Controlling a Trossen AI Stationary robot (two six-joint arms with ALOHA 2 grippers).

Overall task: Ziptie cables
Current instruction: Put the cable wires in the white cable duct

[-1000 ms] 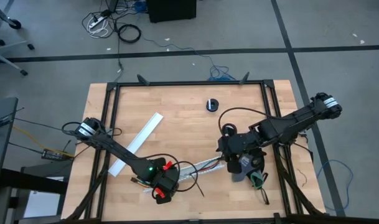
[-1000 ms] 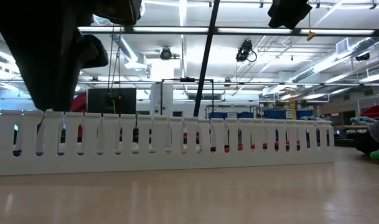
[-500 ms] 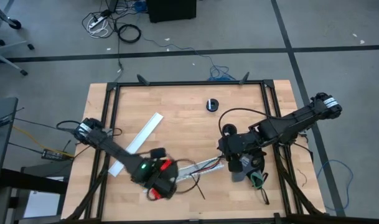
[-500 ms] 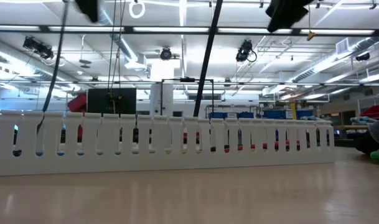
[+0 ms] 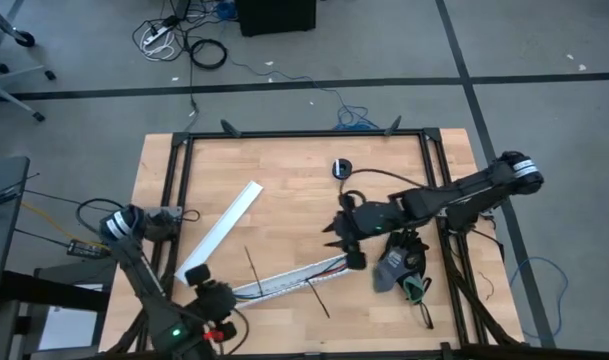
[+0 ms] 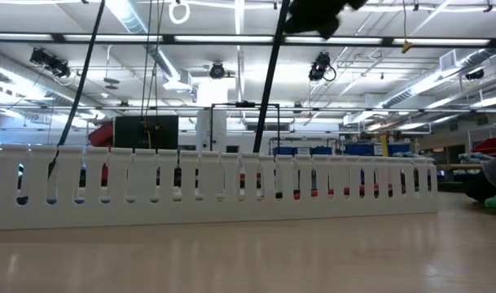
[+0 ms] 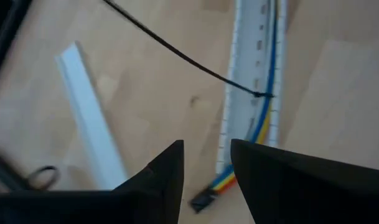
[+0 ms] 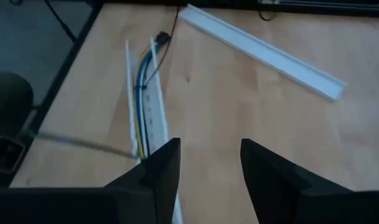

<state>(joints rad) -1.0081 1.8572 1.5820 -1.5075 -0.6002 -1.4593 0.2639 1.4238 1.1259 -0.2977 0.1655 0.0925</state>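
The cables [image 5: 284, 281], thin blue, yellow and white wires, lie inside a white slotted channel [image 5: 329, 268] near the table's front middle. They also show in the left wrist view [image 7: 269, 106] and the right wrist view [image 8: 141, 74]. One black ziptie [image 5: 252, 268] crosses the channel's left part. Another ziptie [image 5: 319, 298] lies just in front of it. My left gripper [image 5: 212, 300] is open, off the channel's left end. My right gripper [image 5: 334, 238] is open above the channel's right end. Neither touches anything.
A flat white cover strip [image 5: 224, 230] lies slanted on the left half. A small black round part [image 5: 341, 168] sits at the far middle. A grey and green glove-like heap [image 5: 402, 265] lies on the right. In the low view the slotted channel [image 6: 231, 183] spans the width.
My left gripper has drawn back from the channel's middle toward the table's near left corner, uncovering the cables and a ziptie. My right gripper has gone a little toward the table's left edge, over the channel's right end.
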